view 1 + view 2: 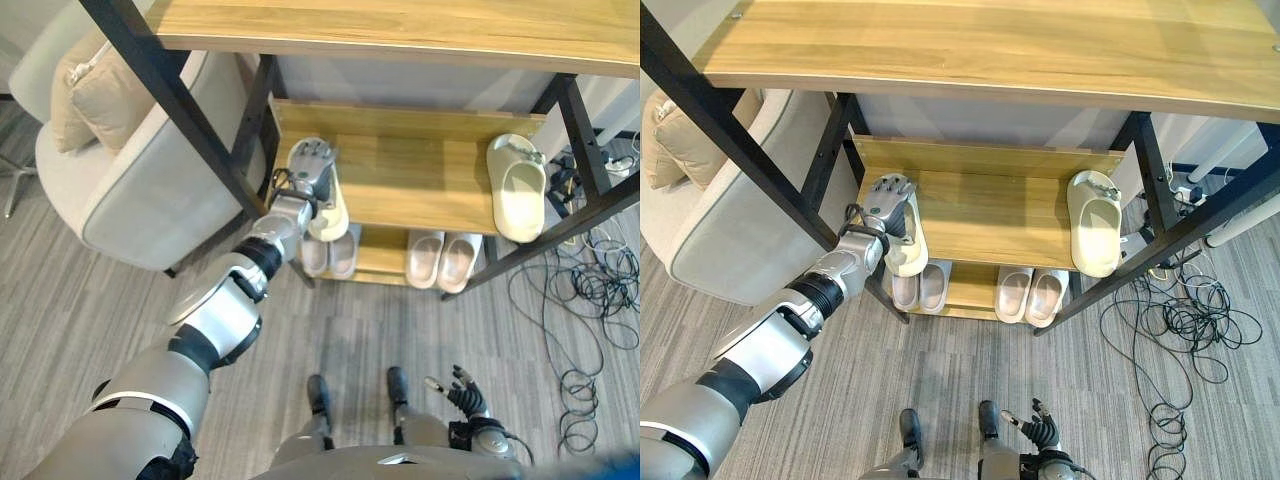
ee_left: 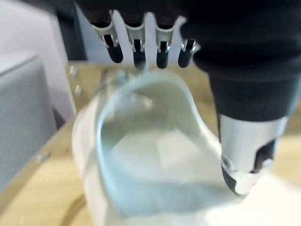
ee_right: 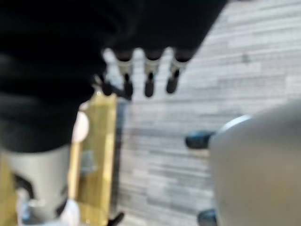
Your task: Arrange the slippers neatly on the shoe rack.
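Observation:
A cream slipper lies on the left end of the rack's middle shelf, its heel sticking out over the front edge. My left hand rests over its front part. In the left wrist view the fingers reach straight past the slipper, with the thumb beside it, so the hand is open. A matching slipper lies on the shelf's right end, heel over the edge. My right hand hangs low over the floor with relaxed fingers, holding nothing.
Two pairs of pale slippers stand on the bottom shelf. The wooden top shelf and black frame posts overhang the work. A beige armchair stands at the left. Cables lie on the floor at the right.

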